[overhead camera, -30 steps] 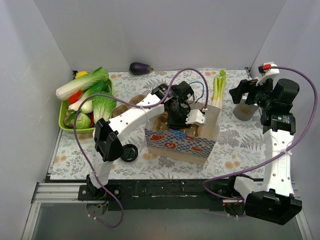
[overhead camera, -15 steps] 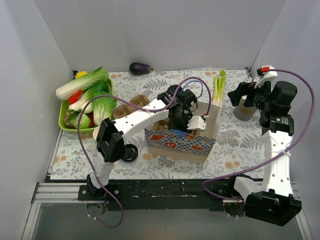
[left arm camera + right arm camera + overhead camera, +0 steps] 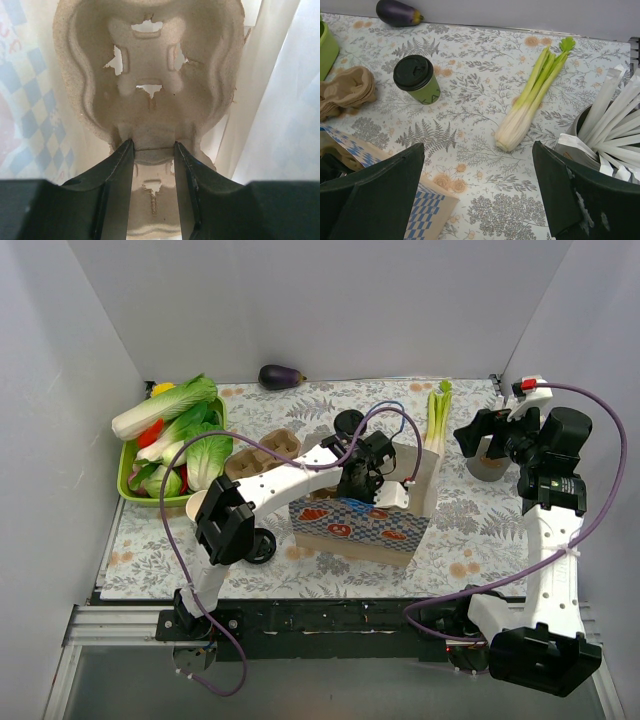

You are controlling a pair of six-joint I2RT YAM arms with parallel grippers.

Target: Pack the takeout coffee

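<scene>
Pulp tray (image 3: 150,65), cropped, in end effector (image 3: 151,145)

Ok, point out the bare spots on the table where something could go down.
Free: the stretch between the takeout coffee and the celery, and the near-right corner beside the paper bag. Crowded: the left, with the vegetable tray and cup carriers, and the middle around the bag.

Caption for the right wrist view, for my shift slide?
Open right gripper above the table: lidded green coffee cup, celery stalk, eggplant, paper-wrapped sticks.
</scene>
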